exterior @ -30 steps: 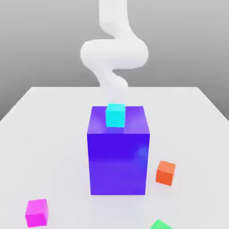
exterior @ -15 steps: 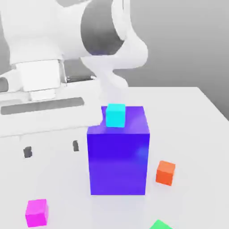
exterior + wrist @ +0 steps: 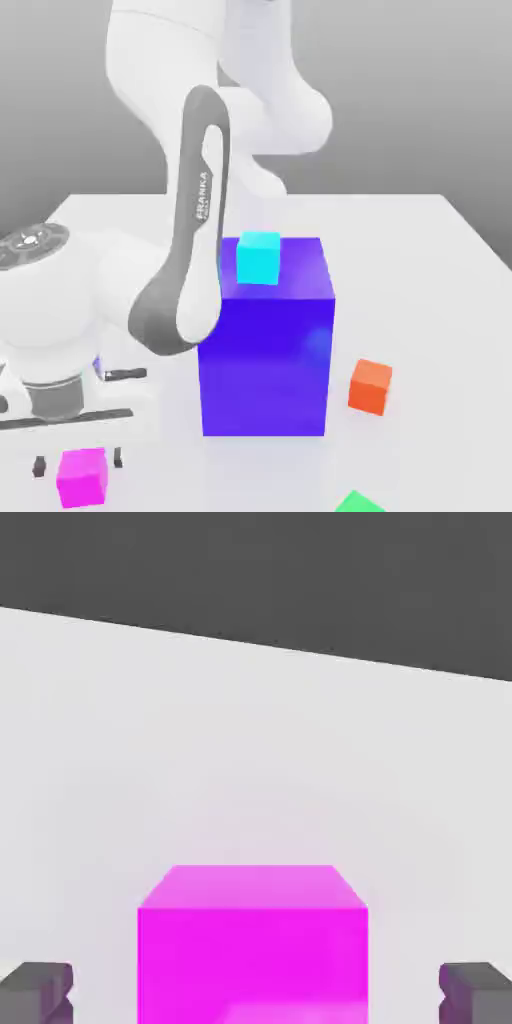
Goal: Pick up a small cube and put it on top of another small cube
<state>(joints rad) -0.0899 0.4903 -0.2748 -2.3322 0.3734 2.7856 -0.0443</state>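
So the pink cube [image 3: 82, 476] sat on the white surface [image 3: 420, 260], at the exterior view's lower left, right between the claw [image 3: 78, 463] tips. Claw was wide open, fingers [image 3: 36, 990] clear of both sides, gripping nothing.

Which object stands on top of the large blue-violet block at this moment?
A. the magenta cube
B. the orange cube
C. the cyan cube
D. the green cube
C: in the exterior view the cyan cube sits on the top face of the large blue-violet block, while the magenta cube and the orange cube rest on the table.
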